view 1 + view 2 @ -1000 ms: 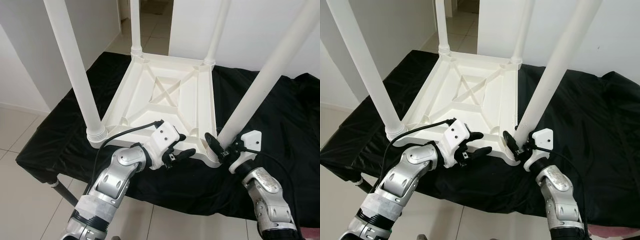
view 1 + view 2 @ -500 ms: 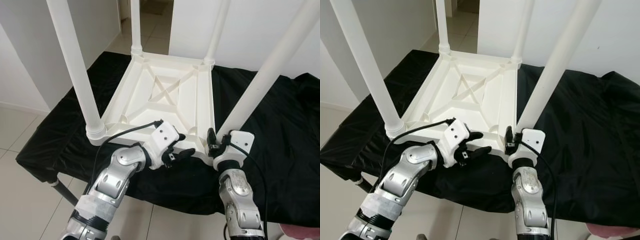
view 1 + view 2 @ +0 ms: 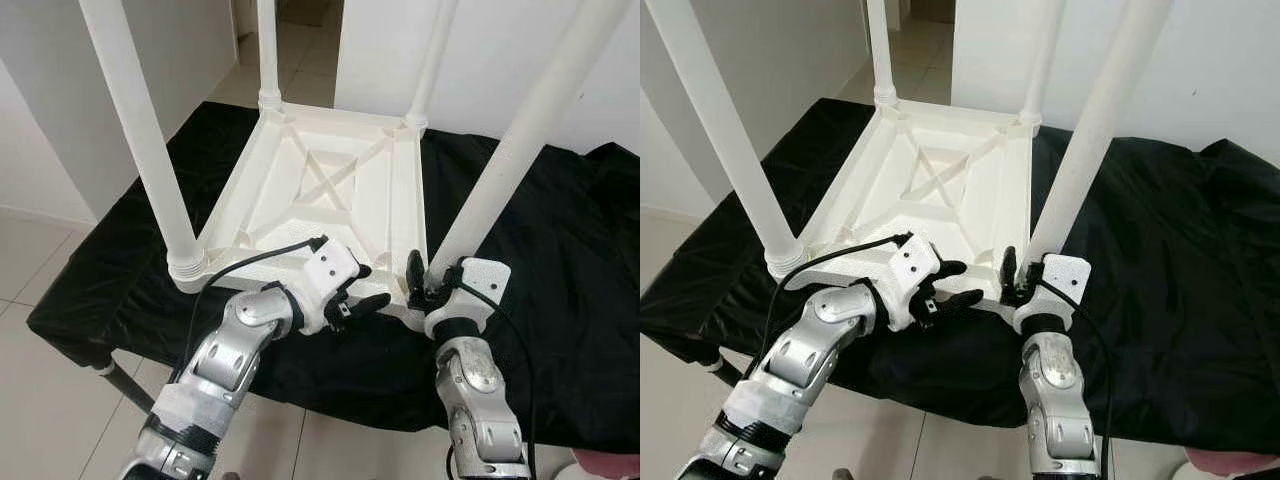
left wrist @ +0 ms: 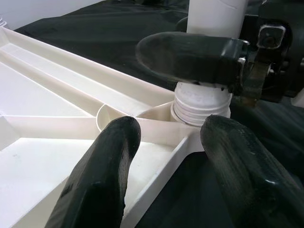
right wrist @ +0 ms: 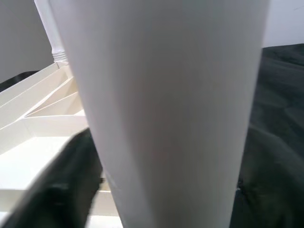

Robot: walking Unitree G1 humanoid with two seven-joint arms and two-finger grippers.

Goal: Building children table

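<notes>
A white plastic children's table (image 3: 330, 190) lies upside down on a black cloth (image 3: 560, 260), its four legs pointing up. My right gripper (image 3: 428, 288) is clamped around the base of the near right leg (image 3: 520, 140), just above its threaded collar (image 4: 202, 102). One of its black fingers (image 3: 413, 270) shows on the leg's left side and crosses the leg in the left wrist view. My left gripper (image 3: 368, 287) stands open over the table's front rim, just left of that corner, with both fingers (image 4: 99, 175) astride the rim. The leg (image 5: 161, 104) sits close before the right wrist camera.
The near left leg (image 3: 140, 140) and two far legs (image 3: 267, 50) stand upright around my arms. The black cloth covers a low bench whose front edge runs just below my grippers. Tiled floor (image 3: 40, 380) lies to the left, and a white wall stands behind.
My right wrist has swung from the right of the near right leg round to its front, still holding its base. The left gripper has stayed by the front rim, and the view has shifted slightly.
</notes>
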